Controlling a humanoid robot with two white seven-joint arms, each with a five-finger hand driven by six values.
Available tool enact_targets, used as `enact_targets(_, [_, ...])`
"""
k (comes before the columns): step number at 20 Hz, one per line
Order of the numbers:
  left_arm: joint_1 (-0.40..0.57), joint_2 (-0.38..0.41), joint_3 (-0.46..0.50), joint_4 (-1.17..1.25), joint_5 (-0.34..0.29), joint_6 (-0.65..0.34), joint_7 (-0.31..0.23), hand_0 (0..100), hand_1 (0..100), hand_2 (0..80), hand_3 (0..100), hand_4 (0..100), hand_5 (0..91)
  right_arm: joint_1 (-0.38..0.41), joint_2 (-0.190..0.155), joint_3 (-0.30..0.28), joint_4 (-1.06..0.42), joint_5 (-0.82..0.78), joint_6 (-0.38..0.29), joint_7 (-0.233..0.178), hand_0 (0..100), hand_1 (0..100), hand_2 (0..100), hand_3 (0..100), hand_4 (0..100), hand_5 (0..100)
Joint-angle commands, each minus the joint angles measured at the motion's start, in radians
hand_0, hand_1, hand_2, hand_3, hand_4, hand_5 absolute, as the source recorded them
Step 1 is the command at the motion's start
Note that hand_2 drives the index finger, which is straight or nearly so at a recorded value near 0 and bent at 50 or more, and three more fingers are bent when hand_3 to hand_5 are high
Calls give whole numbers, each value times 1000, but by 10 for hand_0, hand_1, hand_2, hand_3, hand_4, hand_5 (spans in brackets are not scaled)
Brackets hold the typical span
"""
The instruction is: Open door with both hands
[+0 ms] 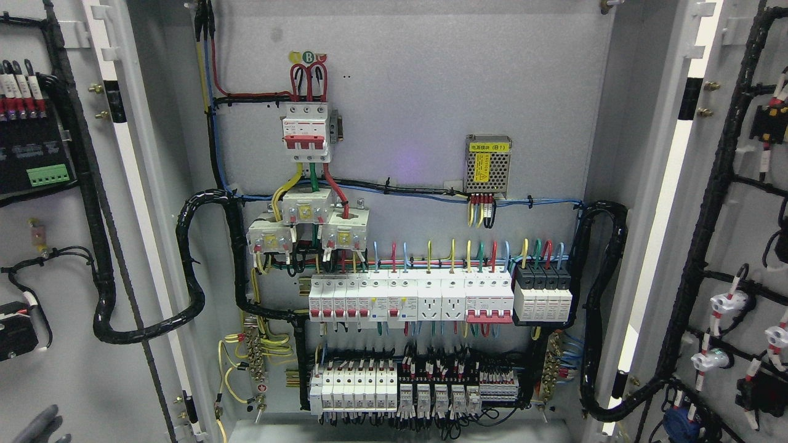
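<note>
Both doors are swung wide: left door [68,246] at 9 o'clock, right door [732,246] at 3. Left hand [40,426] peeks in at 7 o'clock, grey fingers loose, holding nothing.

Both doors stood swung wide: the left door [74,246] at the cabinet's left edge, the right door [732,246] at its right edge. On the back panel [418,92] between them, the main breaker [306,132] sat upper left, the power supply [487,164] to its right, and two breaker rows [411,298] along the lower edge.
</note>
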Motion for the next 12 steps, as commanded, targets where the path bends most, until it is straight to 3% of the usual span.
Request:
enact_targets(1, [74, -236, -129, -161, -154, -23, 1, 120, 389, 0, 0, 0, 0, -1, -41, 122, -32, 0, -19, 2, 120, 389, 0, 0, 0, 0])
enact_targets(5, [106, -280, -150, -162, -218, -23, 1, 120, 389, 0, 0, 0, 0, -6, -47, 230, -28, 3, -18, 2, 120, 389, 0, 0, 0, 0])
enact_targets(12, [175, -305, -163, -121, -248, 14, 3, 120, 389, 0, 0, 0, 0, -7, -46, 515, 112, 44, -16, 0, 120, 389, 0, 0, 0, 0])
